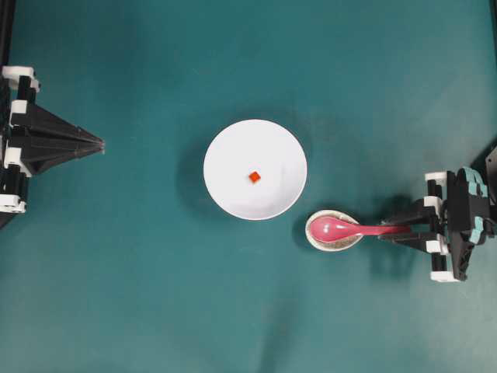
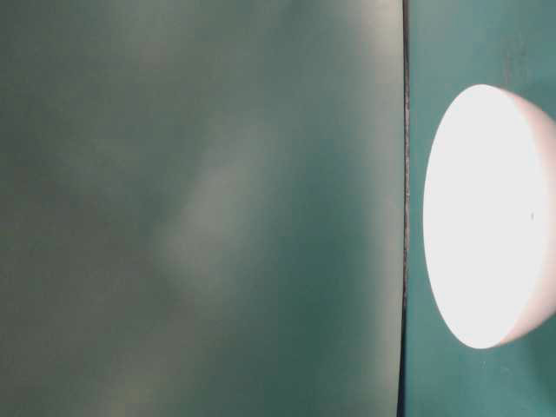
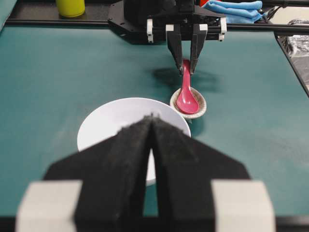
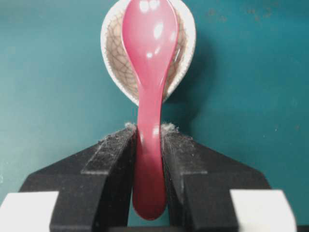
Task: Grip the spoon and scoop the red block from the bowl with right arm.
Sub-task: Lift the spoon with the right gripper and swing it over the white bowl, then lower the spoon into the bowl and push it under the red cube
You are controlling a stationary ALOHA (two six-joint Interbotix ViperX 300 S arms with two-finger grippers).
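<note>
The pink-red spoon (image 1: 342, 228) lies with its scoop in a speckled spoon rest (image 1: 334, 245), to the right of the white bowl (image 1: 233, 155). The tiny red block (image 1: 254, 177) sits near the bowl's middle. My right gripper (image 1: 392, 231) is shut on the spoon's handle; in the right wrist view the fingers (image 4: 116, 150) press both sides of the spoon (image 4: 149, 63) just behind the rest (image 4: 113, 58). My left gripper (image 1: 99, 144) is shut and empty at the far left, well away from the bowl. In the left wrist view the bowl (image 3: 106, 121) shows behind that gripper (image 3: 152, 117), and the block is hidden.
A yellow container (image 3: 70, 7) and a blue cloth (image 3: 231, 8) lie beyond the table's far edge, behind the right arm. The table-level view shows only the bowl's white side (image 2: 486, 217) and a green surface.
</note>
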